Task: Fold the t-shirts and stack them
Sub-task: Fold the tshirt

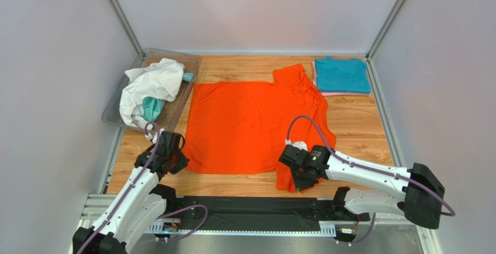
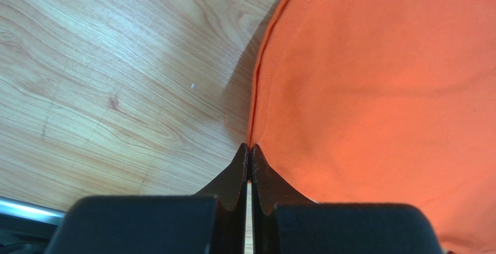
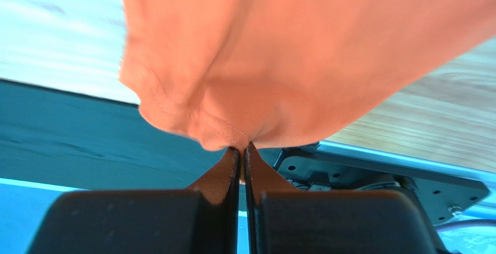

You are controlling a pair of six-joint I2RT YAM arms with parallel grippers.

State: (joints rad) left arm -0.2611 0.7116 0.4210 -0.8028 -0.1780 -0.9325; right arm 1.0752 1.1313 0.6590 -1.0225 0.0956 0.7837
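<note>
While both end effectors are clamped shut on the near side of the orange t-shirt [image 1: 244, 120], note how unequal the two grips are. The left end effector [image 2: 249, 149] bites only the seam at the near-left hem corner, cloth flat on the surface [image 1: 355, 132]; the right end effector [image 3: 243, 148] pinches a bunched wad, raised over the near edge.

Likely faults, as judged:
- The thin left bite may slip out if you pull before lifting
- The right wad seems to hold more than one layer, so a fold could carry a crease across the body
- Uneven lift heights would skew the fold line

Room: the shirt fills the middle of the surface. Its far-right sleeve lies just beside the folded teal t-shirt [image 1: 342, 74] stacked on a pink t-shirt [image 1: 343, 94] in the far-right corner; a sweep towards the far edge may nudge that stack. The clear bin [image 1: 110, 111], holding a white t-shirt [image 1: 148, 85], crowds the left edge. Bare wood shows along the right edge and near-left corner
</note>
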